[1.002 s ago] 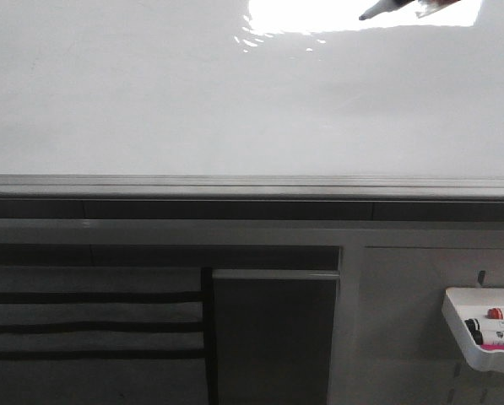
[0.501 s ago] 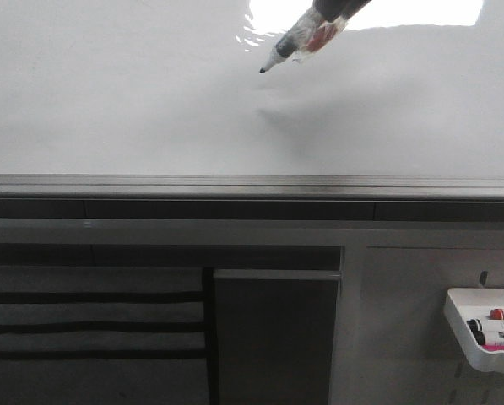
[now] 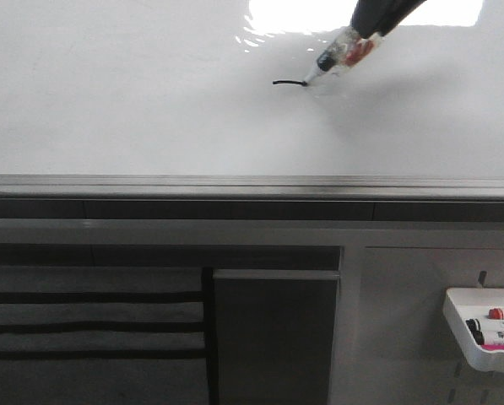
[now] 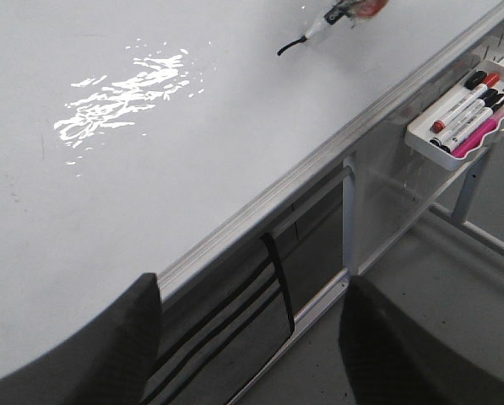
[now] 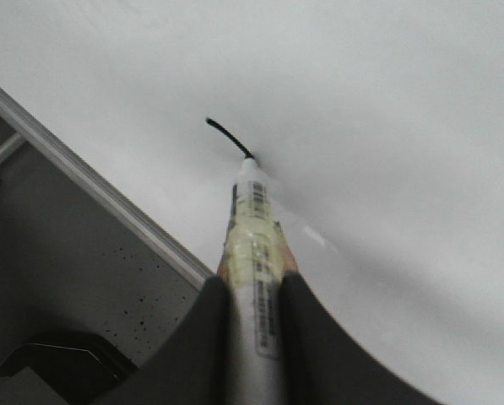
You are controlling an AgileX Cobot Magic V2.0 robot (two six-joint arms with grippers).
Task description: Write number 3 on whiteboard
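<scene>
The whiteboard fills the upper front view, glossy white with a grey edge rail. My right gripper is shut on a white marker wrapped in tape; in the front view the marker comes in from the top right with its tip on the board. A short black stroke runs left from the tip; it also shows in the right wrist view and left wrist view. No full number 3 shows. My left gripper is open and empty, off the board's front edge.
A small white tray of markers hangs at the lower right below the board, also in the left wrist view. A bright light reflection sits at the board's top. A dark striped panel lies under the rail.
The marker came down from the top, touched the board and drew a short black stroke rightward. Earlier only its tip showed at the top edge.
</scene>
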